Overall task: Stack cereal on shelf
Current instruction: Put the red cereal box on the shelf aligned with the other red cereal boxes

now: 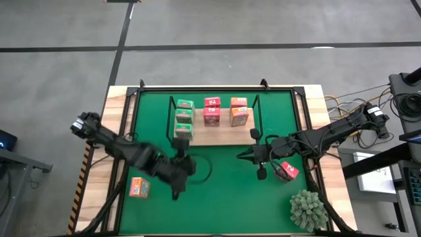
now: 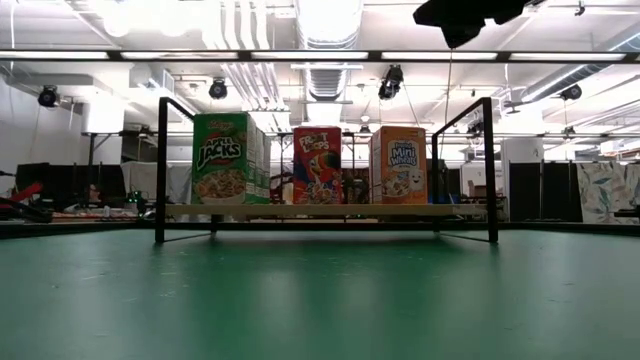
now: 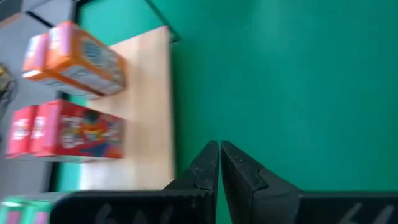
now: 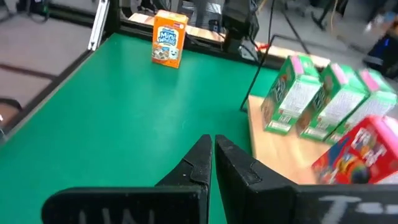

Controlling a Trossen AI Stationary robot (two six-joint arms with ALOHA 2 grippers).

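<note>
Seven boxes, high view: cereal on the shelf [image 1: 220,135] in three columns; one orange box [image 1: 139,187] and one pink-red box [image 1: 287,170] stand upright on the tabletop [image 1: 223,197].
Low view: boxes upright, fronts facing the camera.
Left wrist: left end effector [image 3: 219,152] fingers together, empty.
Right wrist: right end effector [image 4: 212,148] fingers together, empty.

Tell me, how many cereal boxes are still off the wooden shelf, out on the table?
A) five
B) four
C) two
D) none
C: seen from above, an orange box is off the shelf near the left arm, and a pink-red box sits on the green mat near the right arm; the rest stand on the shelf.
</note>
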